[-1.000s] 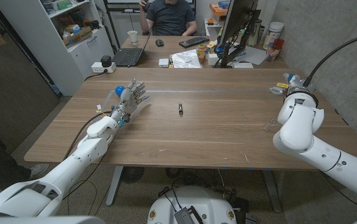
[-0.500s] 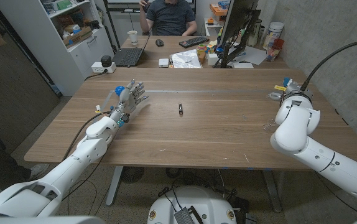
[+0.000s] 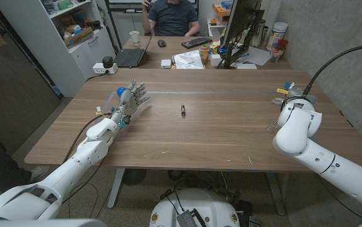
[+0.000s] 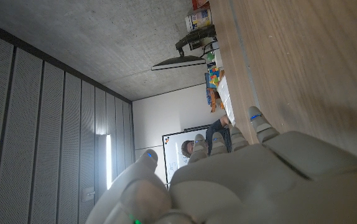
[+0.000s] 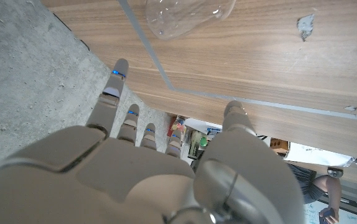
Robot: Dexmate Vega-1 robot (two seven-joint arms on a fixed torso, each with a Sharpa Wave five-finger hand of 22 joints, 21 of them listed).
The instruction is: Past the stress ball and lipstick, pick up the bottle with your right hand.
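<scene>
With fingers [image 5: 117, 78] spread apart and holding nothing, the right hand [image 5: 147, 168] hovers over the worktop [image 5: 278, 74], the clear bottle [image 5: 188, 15] to the left of its wrist.

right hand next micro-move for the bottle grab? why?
Probably ease the right hand back, left and down toward the bottle before closing. In the right wrist view the clear bottle lies on the table to the left of the fingers, which are spread and apart from it, holding nothing. The left hand is far off, so it's no obstacle.
</scene>
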